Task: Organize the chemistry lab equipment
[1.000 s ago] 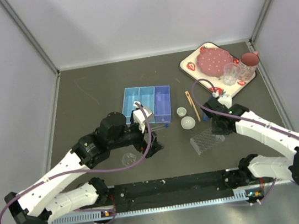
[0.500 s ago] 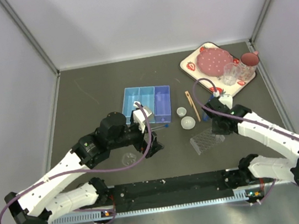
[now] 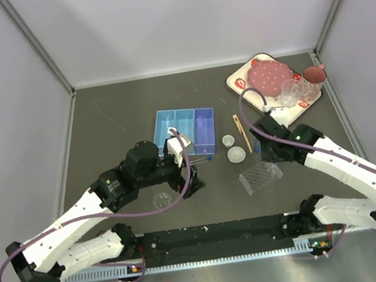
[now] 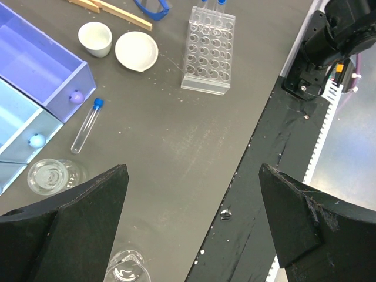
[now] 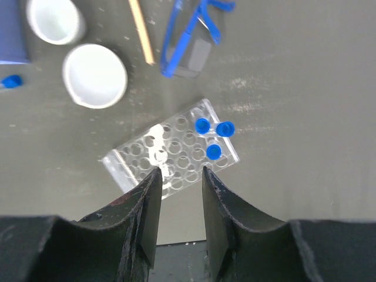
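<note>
While three capped tubes (image 5: 216,140) stand in rack (image 5: 170,155) just below right end effector (image 5: 179,176) — fingers (image 5: 141,202) slightly apart, pinching nothing — loose tube (image 4: 87,124) lies on surface (image 4: 176,147) ahead-left of left end effector (image 4: 192,170), spread wide, empty. Dishes (image 5: 94,75) beside rack unsorted. Guess: under half done.

The left wrist view's top edge crops goggles (image 4: 154,7) and tongs (image 4: 126,17).
</note>
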